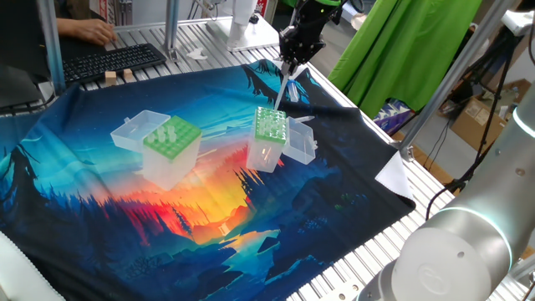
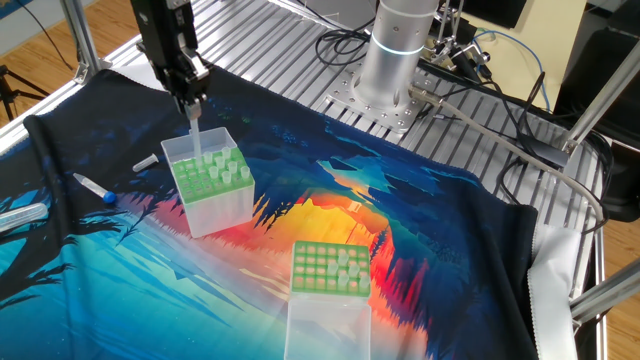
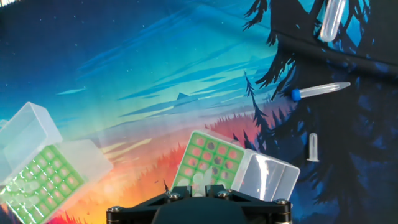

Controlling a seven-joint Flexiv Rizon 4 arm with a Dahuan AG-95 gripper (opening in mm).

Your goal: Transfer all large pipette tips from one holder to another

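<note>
Two clear boxes sit on the printed cloth (image 1: 125,226), lids hinged open. The box nearer the arm (image 2: 210,185) has a green plate with tips standing in several holes (too small to count). The other box (image 2: 330,285), well apart, also holds a few. The gripper (image 2: 190,100) hangs just above the near box, jaws closed on one translucent pipette tip (image 2: 195,138) pointing down at the plate. Beyond lie a blue-capped tube (image 3: 320,90), a larger clear tube (image 3: 331,18) and a small cap-like piece (image 3: 313,147).
</note>
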